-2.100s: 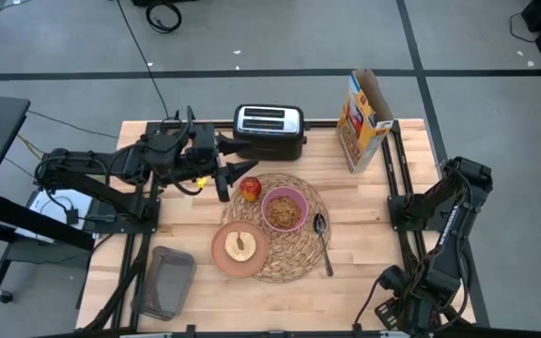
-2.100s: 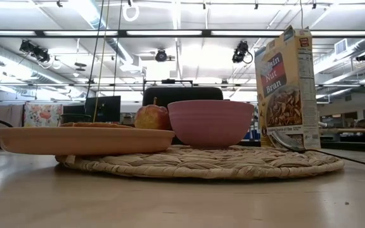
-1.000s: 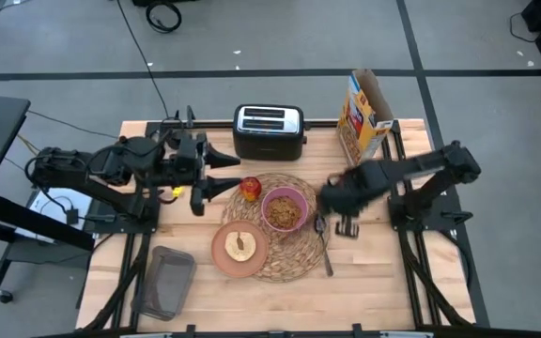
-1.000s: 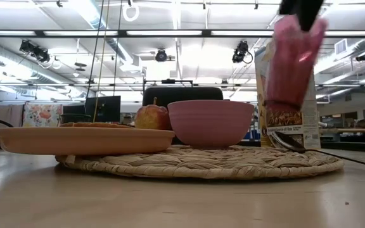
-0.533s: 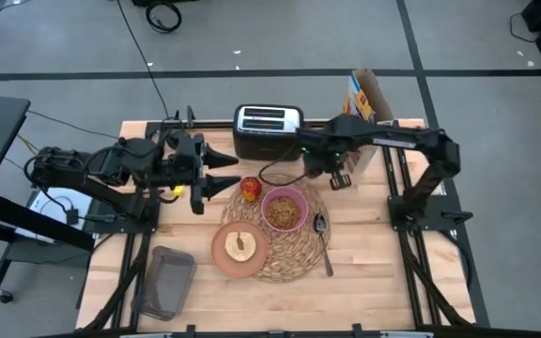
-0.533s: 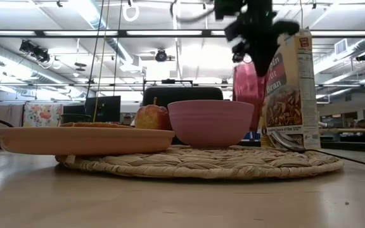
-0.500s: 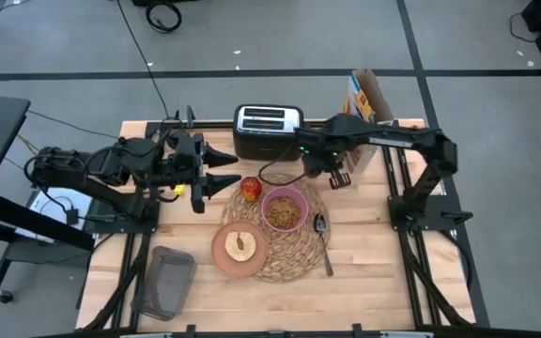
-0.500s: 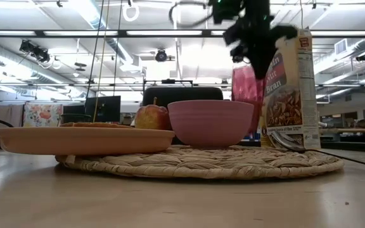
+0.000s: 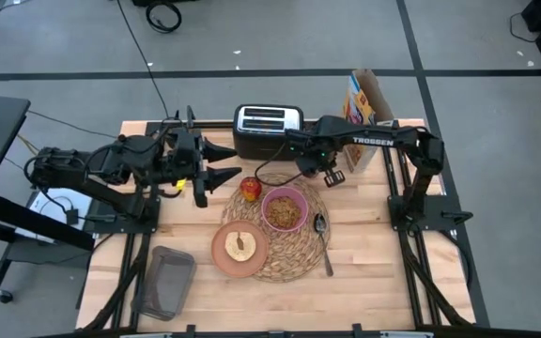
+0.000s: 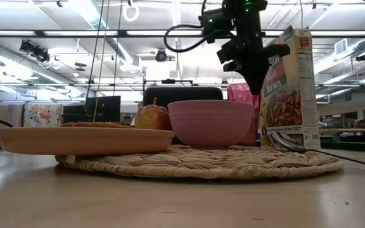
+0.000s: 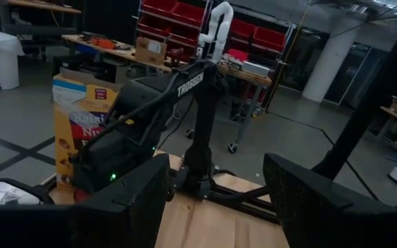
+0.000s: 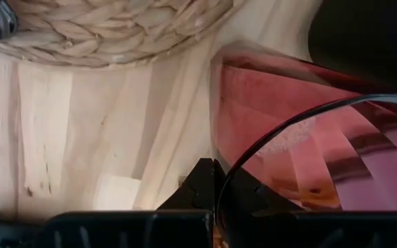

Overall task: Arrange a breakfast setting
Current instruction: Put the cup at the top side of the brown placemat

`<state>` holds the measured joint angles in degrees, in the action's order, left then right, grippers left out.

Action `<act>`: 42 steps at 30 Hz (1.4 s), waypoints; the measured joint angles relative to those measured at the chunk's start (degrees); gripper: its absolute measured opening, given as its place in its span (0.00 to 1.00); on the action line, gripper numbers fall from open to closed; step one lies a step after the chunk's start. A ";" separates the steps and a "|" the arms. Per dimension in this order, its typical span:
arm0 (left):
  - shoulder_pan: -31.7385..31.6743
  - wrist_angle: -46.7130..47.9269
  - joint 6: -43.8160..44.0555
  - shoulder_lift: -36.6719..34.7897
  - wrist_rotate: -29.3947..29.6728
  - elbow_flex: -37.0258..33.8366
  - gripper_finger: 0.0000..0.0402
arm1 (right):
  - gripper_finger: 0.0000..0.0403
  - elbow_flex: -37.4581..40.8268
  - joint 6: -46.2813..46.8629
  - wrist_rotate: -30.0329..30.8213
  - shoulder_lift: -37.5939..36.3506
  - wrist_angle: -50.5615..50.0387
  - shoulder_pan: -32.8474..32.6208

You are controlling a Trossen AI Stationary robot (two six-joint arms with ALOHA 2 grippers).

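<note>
A woven straw placemat [image 9: 289, 263] carries a pink bowl [image 9: 285, 208] with cereal, a salmon-brown plate [image 9: 240, 247], a red apple [image 9: 250, 187] and a metal spoon [image 9: 323, 242]. My right gripper [image 9: 313, 167] points down at the mat's far edge, shut on a translucent pink tumbler [image 10: 241, 104]. The tumbler stands upright behind the bowl. The bowl hides its base. My left gripper [image 9: 225, 164] hovers level at the table's left, open, with nothing between its fingers. My right gripper grips the tumbler's rim [image 12: 220, 180] from above, fingers pointing down. One dark finger [image 12: 200, 184] shows outside the wall; the other is hidden, seemingly inside. The tumbler hangs upright below the fingers. Whether its base touches the table, I cannot tell.
A black toaster [image 9: 269, 130] stands just beyond the tumbler at the far edge. A yellow cereal box [image 9: 364, 117] stands at the far right. A grey tray [image 9: 165, 280] lies at the near left. Bare wood shows right of the mat.
My right gripper has carried the tumbler from beside the spoon toward the table's far edge and leftward, rolling its wrist. It has then sunk, so the tumbler now shows low behind the bowl instead of high in front of the cereal box.
</note>
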<state>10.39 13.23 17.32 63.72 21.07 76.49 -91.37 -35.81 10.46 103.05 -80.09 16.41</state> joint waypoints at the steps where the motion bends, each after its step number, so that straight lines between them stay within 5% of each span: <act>1: -0.06 -0.03 0.02 -0.02 0.01 0.00 0.60 | 0.03 0.14 0.00 -0.26 0.00 0.36 0.00; 10: -0.06 0.37 0.04 -0.09 -0.09 0.00 0.60 | 0.13 0.15 -0.24 -2.40 -0.07 0.25 -0.13; 32: -0.04 0.42 -0.02 -0.09 -0.09 0.00 0.60 | 0.11 0.08 1.99 -3.93 -0.15 5.32 -2.21; 42: -0.04 0.42 0.04 -0.09 -0.09 0.00 0.60 | 0.18 0.08 1.83 -2.42 -0.51 3.63 -2.21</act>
<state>10.35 13.65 17.37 63.64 20.97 76.49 -91.29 -33.98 8.04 102.54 -76.46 14.20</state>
